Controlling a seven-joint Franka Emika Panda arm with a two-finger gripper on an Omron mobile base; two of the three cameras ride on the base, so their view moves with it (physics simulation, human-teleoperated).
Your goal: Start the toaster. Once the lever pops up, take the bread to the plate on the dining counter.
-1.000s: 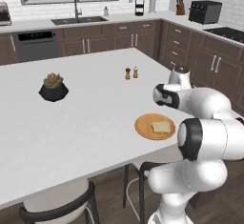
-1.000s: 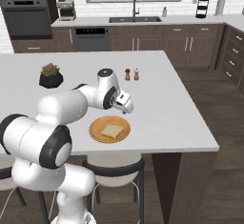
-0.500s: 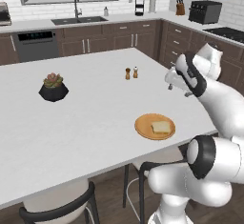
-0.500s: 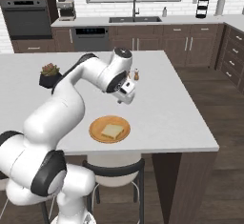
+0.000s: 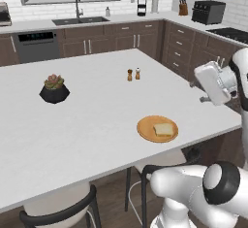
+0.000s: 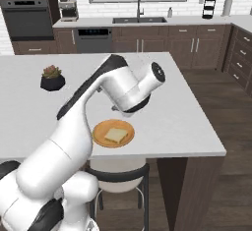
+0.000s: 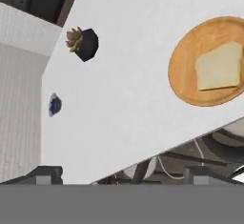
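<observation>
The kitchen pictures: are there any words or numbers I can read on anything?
None can be read.
The dishwasher panel shows a faint lit strip, too small and blurred to read.
The toaster, plate, bread and plant pot carry no lettering.

Black plant pot (image 5: 54, 92) w/ succulent; salt & pepper shakers (image 5: 133, 74) mid-island; knife block (image 5: 183, 8) on back counter.

The bread (image 7: 218, 66) lies on the plate (image 7: 183, 75), which sits on the dining counter (image 7: 128, 99) beyond the right fingertip (image 7: 202, 174). Farther out, beyond the left fingertip (image 7: 45, 173), the plant pot (image 7: 84, 43) stands well apart from the plate.
</observation>
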